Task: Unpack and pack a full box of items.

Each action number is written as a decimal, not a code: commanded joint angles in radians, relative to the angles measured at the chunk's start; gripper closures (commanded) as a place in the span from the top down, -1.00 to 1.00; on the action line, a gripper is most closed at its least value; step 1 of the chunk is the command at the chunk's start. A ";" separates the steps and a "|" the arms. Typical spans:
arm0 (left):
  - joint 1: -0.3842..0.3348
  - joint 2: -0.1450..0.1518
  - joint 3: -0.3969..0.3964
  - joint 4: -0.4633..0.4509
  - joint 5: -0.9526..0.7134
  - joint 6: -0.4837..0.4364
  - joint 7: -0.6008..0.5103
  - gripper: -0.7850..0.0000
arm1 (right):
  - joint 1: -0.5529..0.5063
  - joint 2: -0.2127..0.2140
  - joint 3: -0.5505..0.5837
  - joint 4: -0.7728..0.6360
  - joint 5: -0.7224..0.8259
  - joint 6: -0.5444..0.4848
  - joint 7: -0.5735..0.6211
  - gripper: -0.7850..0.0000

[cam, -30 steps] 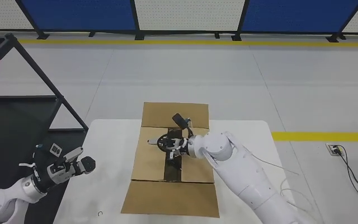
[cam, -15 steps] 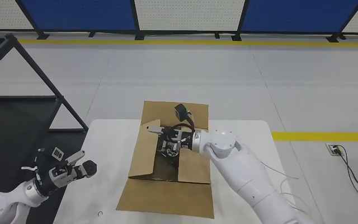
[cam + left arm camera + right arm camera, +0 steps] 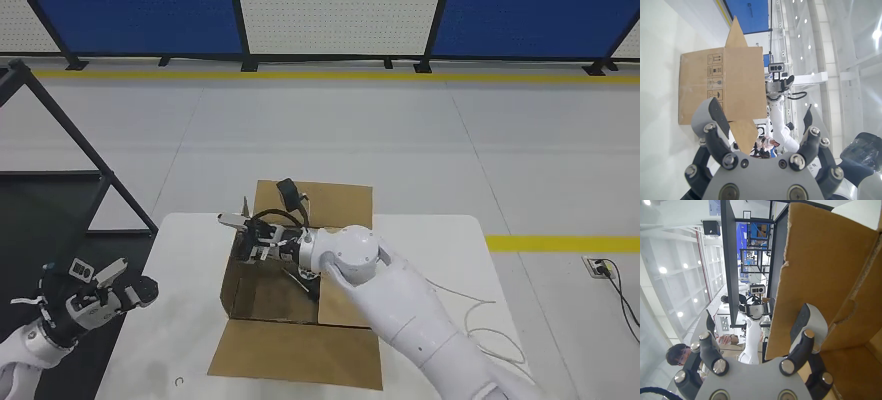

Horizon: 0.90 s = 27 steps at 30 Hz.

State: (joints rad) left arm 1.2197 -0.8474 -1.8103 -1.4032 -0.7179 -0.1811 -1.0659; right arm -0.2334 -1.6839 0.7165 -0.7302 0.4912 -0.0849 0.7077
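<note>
Your right gripper (image 3: 756,315) is spread with the box's left flap (image 3: 810,266) upright between its fingers. Push with the inner finger (image 3: 810,317) near the free edge and swing the flap outward past vertical. The box (image 3: 300,352) sits just below, mouth up, its long axis apparently running away from the gripper, and your left gripper (image 3: 762,107) is spread, well apart.

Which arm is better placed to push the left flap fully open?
Right: the right gripper, open, straddles the upright flap; the left gripper hangs beside the table, away from the box.
</note>
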 commanded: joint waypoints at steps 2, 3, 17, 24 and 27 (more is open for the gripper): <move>0.032 -0.001 -0.051 -0.010 -0.081 -0.023 -0.027 1.00 | 0.026 -0.039 -0.036 0.049 0.012 0.000 -0.032 1.00; 0.043 -0.001 -0.066 -0.013 -0.102 -0.028 -0.036 1.00 | 0.033 -0.051 -0.045 0.065 0.015 -0.003 -0.043 1.00; 0.087 -0.002 -0.103 -0.056 -0.147 -0.013 -0.067 1.00 | 0.084 -0.140 -0.106 0.194 0.022 -0.011 -0.090 1.00; 0.089 -0.004 -0.095 -0.079 -0.139 0.002 -0.032 1.00 | 0.055 -0.137 -0.100 0.178 0.012 -0.011 -0.122 1.00; 0.083 -0.005 -0.086 -0.102 -0.130 0.018 0.004 1.00 | 0.026 -0.135 -0.096 0.147 -0.016 0.008 -0.166 1.00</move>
State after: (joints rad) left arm 1.3050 -0.8519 -1.9004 -1.4973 -0.8508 -0.1693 -1.0730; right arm -0.1979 -1.8196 0.6188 -0.5714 0.4842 -0.0849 0.5578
